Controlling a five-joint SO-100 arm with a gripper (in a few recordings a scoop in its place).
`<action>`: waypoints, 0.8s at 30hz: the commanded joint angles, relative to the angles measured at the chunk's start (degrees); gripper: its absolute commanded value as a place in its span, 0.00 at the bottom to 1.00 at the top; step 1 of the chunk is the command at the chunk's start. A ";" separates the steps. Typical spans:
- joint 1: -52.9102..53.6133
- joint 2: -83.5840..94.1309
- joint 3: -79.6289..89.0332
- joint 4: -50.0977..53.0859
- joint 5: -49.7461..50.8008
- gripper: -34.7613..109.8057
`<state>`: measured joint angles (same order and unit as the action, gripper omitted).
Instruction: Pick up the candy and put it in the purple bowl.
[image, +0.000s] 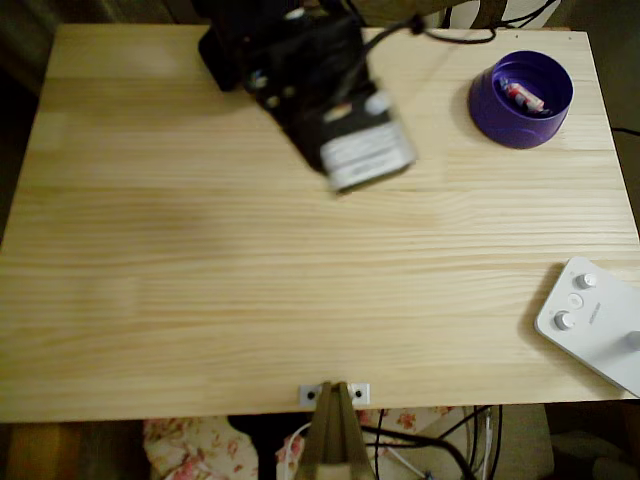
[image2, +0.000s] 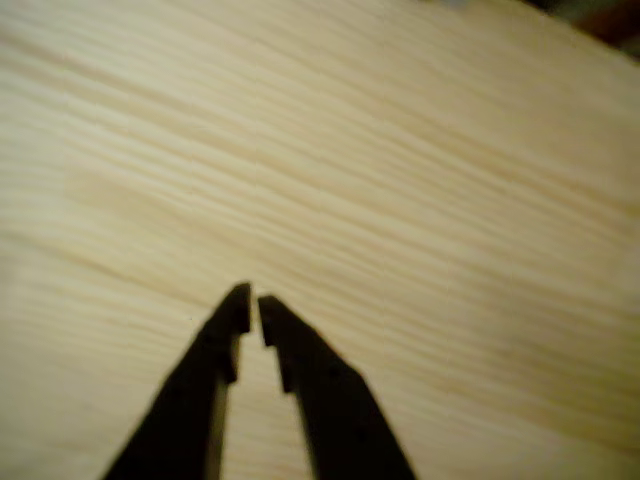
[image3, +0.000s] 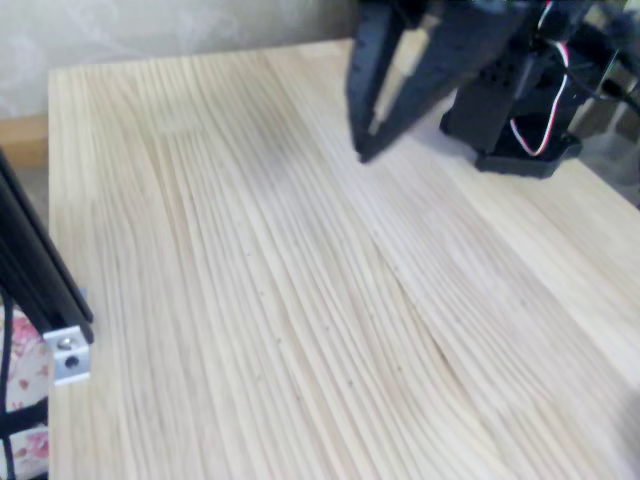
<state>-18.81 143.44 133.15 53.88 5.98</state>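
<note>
From overhead, candy (image: 523, 96) lying inside purple bowl (image: 521, 99) at the counter's (image: 250, 300) far right corner, well apart from the blurred arm. At the wrist, jaws nearly clenched, grasping nothing, tips over bare wood. From the side, gripper (image3: 366, 150) raised above the counter; best kept clear of the bowl while pulling back.

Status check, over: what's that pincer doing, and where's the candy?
Pincer nearly closed, empty, over bare table. Candy inside purple bowl. Nothing in the way.

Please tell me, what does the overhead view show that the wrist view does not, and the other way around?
Overhead: the purple bowl near the table's far right corner with the candy inside it, and a white device at the right edge. Wrist: the gripper close up, its tips nearly together with nothing between them. Both: the bare wooden table.
</note>
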 joint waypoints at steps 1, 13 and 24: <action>5.36 4.57 2.11 -0.44 0.18 0.23; 14.41 20.57 19.69 -3.69 -1.49 0.23; 18.63 36.74 29.97 1.85 -1.58 0.23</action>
<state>-0.62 171.04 161.63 53.26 4.13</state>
